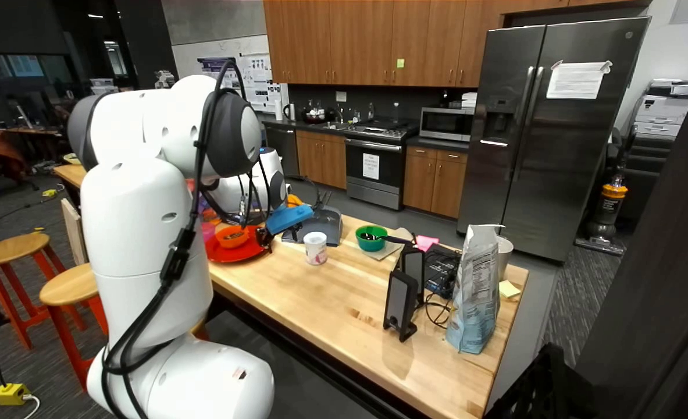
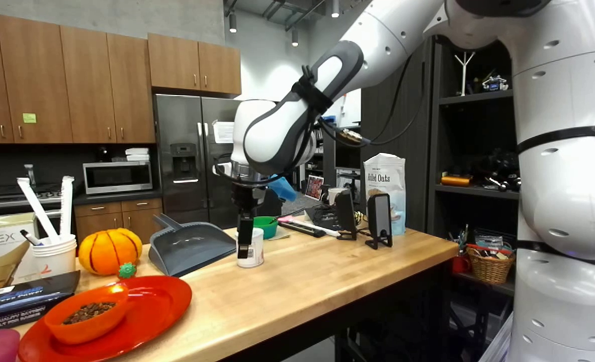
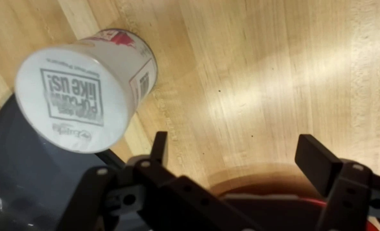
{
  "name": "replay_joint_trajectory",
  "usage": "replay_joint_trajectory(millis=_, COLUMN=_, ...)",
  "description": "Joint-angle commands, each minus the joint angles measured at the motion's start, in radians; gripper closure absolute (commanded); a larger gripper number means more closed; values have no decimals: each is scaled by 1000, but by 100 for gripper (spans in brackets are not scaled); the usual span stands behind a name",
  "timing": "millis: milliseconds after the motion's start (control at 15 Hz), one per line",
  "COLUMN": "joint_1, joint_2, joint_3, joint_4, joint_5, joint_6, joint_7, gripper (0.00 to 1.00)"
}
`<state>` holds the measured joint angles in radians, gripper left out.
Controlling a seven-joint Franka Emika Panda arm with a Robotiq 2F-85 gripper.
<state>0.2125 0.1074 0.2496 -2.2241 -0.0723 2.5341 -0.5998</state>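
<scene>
In an exterior view, my fingers point(image 2: 246, 237) point straight down above the desk point(image 2: 297, 281), partly hiding the white canister point(image 2: 258, 251); I cannot tell from here whether they touch it. A grey dustpan point(image 2: 191, 246) lies near it, a green bowl point(image 2: 267, 228) behind. Toward the front, a red plate point(image 2: 161, 304) holds an orange bowl point(image 2: 88, 331) of brown bits point(image 2: 89, 311). Two black speakers point(image 2: 380, 215) stand near the oats bag point(image 2: 385, 182).
</scene>
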Motion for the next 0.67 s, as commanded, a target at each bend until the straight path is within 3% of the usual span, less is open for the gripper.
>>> replay_joint_trajectory(millis=0, joint_1=-18, joint_2=-36, joint_3=28, joint_4=-14, joint_5=134, joint_6=-93, joint_7=-134, gripper=0)
replay_joint_trajectory(millis=133, joint_1=-18, joint_2=-72, joint_3=19, joint_4=-50, joint_5=165, joint_6=-142, joint_7=-174, gripper=0)
replay_joint_trajectory(millis=600, joint_1=-43, joint_2=-63, joint_3=-59, joint_4=-142, joint_5=-61, joint_6=-123, joint_7=-33, gripper=0)
